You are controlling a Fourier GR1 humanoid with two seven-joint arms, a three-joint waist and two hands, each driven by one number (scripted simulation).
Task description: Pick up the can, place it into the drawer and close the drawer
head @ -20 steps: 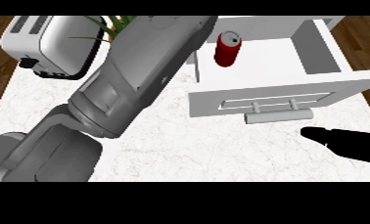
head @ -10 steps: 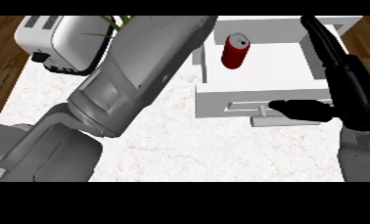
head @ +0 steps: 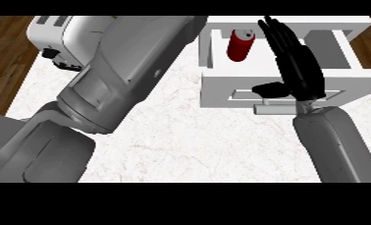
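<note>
- The can [head: 240,45] stands inside the open drawer [head: 217,84].
- The right hand [head: 297,67] lies over the drawer, right of the can.
- The toaster [head: 54,40] sits far left of the drawer.

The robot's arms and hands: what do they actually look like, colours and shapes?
The right hand is glossy black, with long slim fingers and a stubby thumb. It joins a smooth light grey forearm, rounded like a tube. The left forearm is the same grey, built of bulky, flat-sided shell panels with visible seams. No cables or markings show.
</note>
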